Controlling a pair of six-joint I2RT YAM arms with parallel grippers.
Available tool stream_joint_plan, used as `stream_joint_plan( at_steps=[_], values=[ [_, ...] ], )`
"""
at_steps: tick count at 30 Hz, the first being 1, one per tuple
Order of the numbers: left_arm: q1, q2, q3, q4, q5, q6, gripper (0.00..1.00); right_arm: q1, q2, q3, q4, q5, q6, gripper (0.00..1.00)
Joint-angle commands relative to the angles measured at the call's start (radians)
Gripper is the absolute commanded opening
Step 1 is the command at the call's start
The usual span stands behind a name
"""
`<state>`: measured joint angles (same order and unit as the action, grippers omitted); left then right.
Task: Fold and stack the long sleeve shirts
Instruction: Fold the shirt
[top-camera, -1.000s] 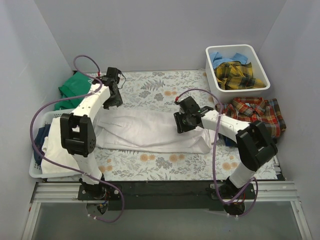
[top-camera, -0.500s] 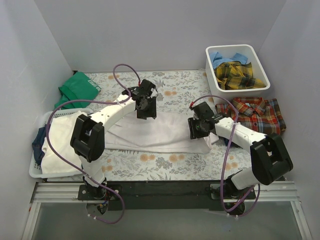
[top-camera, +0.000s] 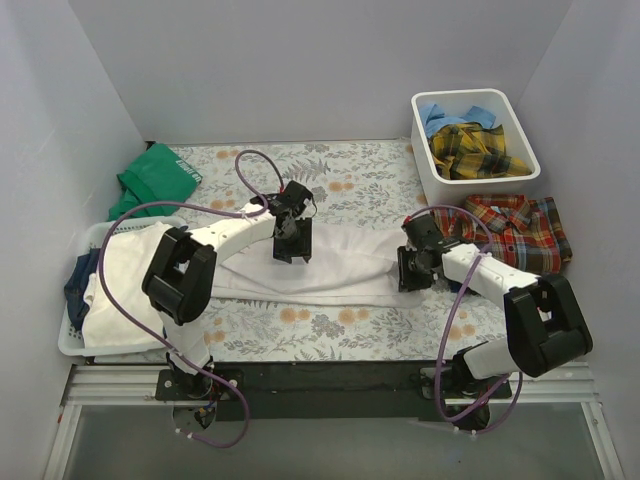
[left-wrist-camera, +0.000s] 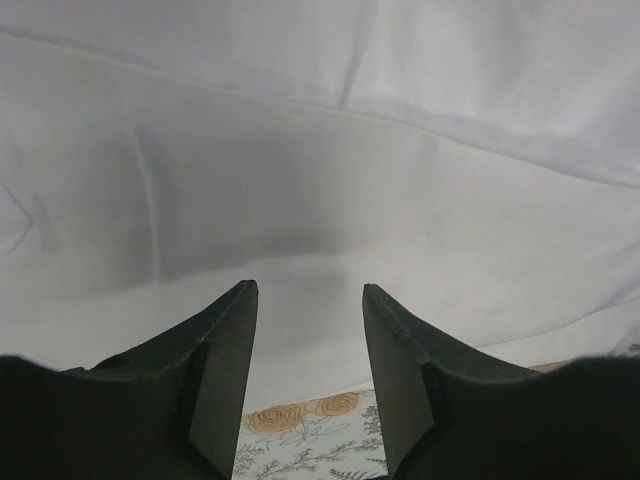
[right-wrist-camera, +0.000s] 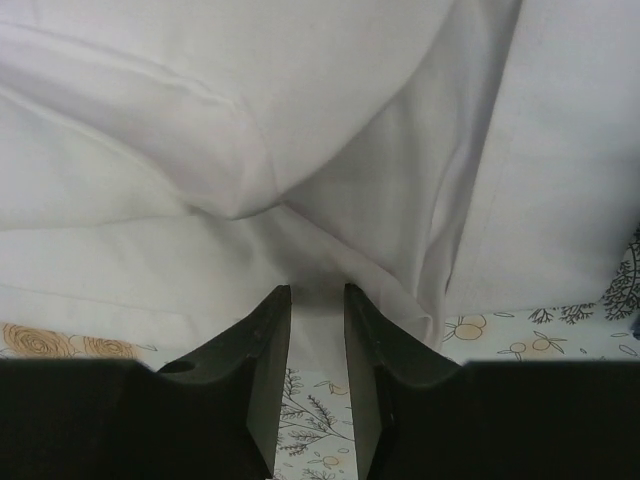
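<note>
2 arms (top-camera: 228, 230) low, L gripper (top-camera: 290, 255) mid white shirt (top-camera: 345, 262), R gripper (top-camera: 409, 277) at edge

The large white cloth shirt (top-camera: 350, 266) is plain, as is the light blue cloth shirt (top-camera: 437, 115). 2 are plaid: the red-orange-navy cloth shirt (top-camera: 525, 225) and the yellow-dark cloth shirt (top-camera: 475, 152). The pale cloth surface cover (top-camera: 330, 322) carries grey leaves, orange blooms.

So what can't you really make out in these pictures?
- Top view: the light blue shirt is mostly buried under the yellow plaid shirt in the bin.
- Top view: the left arm and right arm cover parts of the white shirt.
- Right wrist view: whether the right claw pinches the cloth edge or just straddles it is unclear.
</note>
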<state>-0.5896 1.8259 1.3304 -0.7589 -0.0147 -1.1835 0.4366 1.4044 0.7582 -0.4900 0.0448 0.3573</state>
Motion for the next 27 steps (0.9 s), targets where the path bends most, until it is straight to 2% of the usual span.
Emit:
stream_joint_plan(
  at_steps=[1,7,11,15,17,18,20,23,27],
  values=[
    [-0.003,0.015,-0.036,0.018,-0.007,-0.005,0.45,-0.041,-0.018,-0.025,0.028,-0.029,0.012,0.36],
    [-0.003,0.041,-0.05,0.013,-0.031,-0.005,0.46,-0.082,0.048,-0.077,0.071,-0.12,0.012,0.36],
    [-0.003,0.055,-0.048,0.001,-0.051,-0.01,0.45,-0.087,0.03,-0.063,0.068,-0.115,0.005,0.35],
    [-0.003,0.044,-0.022,-0.025,-0.129,-0.008,0.46,-0.09,-0.089,0.03,0.034,-0.051,-0.006,0.36],
    [-0.003,0.053,-0.005,-0.06,-0.175,-0.024,0.46,-0.093,-0.111,0.107,0.015,-0.004,-0.009,0.37],
    [0.004,0.056,-0.002,-0.074,-0.245,-0.042,0.47,-0.098,-0.114,0.137,0.007,0.015,-0.014,0.37],
    [0.017,0.067,0.018,-0.111,-0.269,-0.051,0.47,-0.099,-0.108,0.213,-0.013,0.02,-0.017,0.37],
    [0.022,0.027,0.056,-0.097,-0.268,-0.042,0.47,-0.099,-0.081,0.271,-0.007,-0.002,-0.034,0.37],
    [0.022,0.001,0.122,-0.076,-0.214,-0.027,0.52,-0.099,0.016,0.303,-0.01,-0.04,-0.049,0.37]
  ],
)
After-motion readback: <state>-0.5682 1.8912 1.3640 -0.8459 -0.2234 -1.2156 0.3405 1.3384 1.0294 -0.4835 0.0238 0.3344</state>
